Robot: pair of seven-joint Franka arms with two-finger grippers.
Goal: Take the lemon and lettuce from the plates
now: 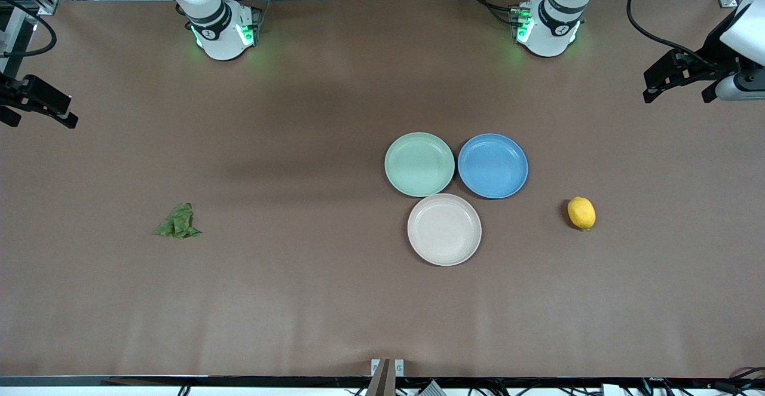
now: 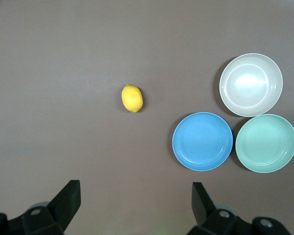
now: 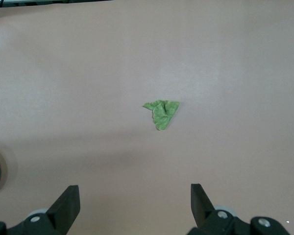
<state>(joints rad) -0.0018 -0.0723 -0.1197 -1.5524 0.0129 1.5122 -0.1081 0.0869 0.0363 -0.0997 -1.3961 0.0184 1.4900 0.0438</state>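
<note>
Three round shallow plates sit clustered near the middle of the brown counter [image 1: 299,300], all empty: a pale mint green plate [image 1: 419,164], a blue plate [image 1: 492,165] just beside it toward the left arm's end, and a beige-cream plate [image 1: 444,229] nearer the front camera, close against both. The small oval bright yellow lemon [image 1: 581,212] lies directly on the counter, apart from the plates toward the left arm's end and about level with the beige-cream plate. The small dark green wrinkly lettuce leaf [image 1: 178,223] also lies on the bare counter, well apart from the plates toward the right arm's end. The left gripper [image 1: 681,79] hangs in the air over the counter's edge at the left arm's end, its black fingers [image 2: 68,200] spread wide apart and holding nothing; its wrist view looks down on the lemon and all three plates. The right gripper [image 1: 36,106] hangs over the counter's edge at the right arm's end, its fingers [image 3: 67,205] likewise wide apart and empty, with the lettuce leaf below in its wrist view.
</note>
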